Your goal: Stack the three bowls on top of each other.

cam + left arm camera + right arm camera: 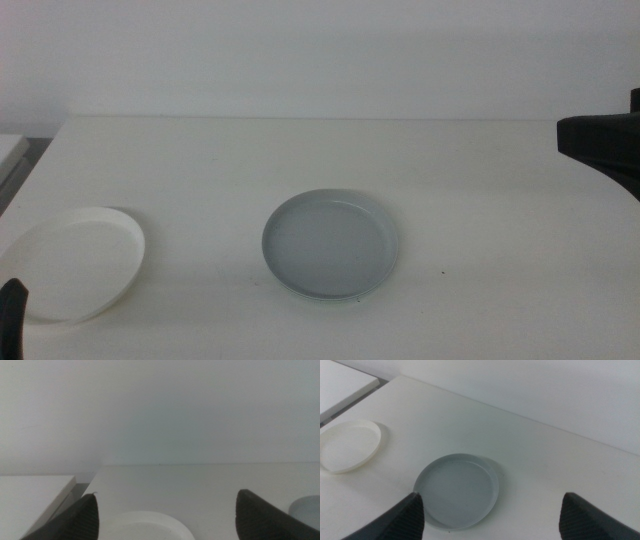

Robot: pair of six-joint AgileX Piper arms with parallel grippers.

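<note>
No writing, label, brand mark, number or sign can be read anywhere in these views. The grey bowl [331,245] and the white bowl [72,263] have plain, unmarked surfaces, and the table [300,160] carries no print.

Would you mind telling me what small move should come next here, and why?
Probably lower the open left gripper onto the white bowl, which lies alone just below it, apart from the grey bowl. The right gripper hangs open to the right of the grey bowl.
</note>
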